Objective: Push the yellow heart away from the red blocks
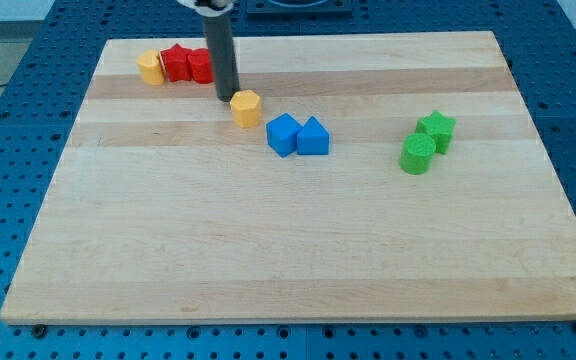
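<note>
The yellow heart (pixel 149 67) lies near the board's top left corner, touching the left side of a red star (pixel 176 63). A second red block (pixel 200 66), its shape unclear, sits against the star's right side. My dark rod comes down from the view's top, and my tip (pixel 228 98) rests on the board to the right of and below the red blocks. The tip is just at the upper left side of a yellow pentagon-like block (pixel 246 107). It is well apart from the yellow heart.
A blue cube (pixel 284 134) and a blue triangular block (pixel 313 137) sit side by side right of the yellow pentagon-like block. A green star (pixel 436 128) and a green cylinder (pixel 417 154) stand together at the right. The wooden board (pixel 288 250) lies on a blue perforated table.
</note>
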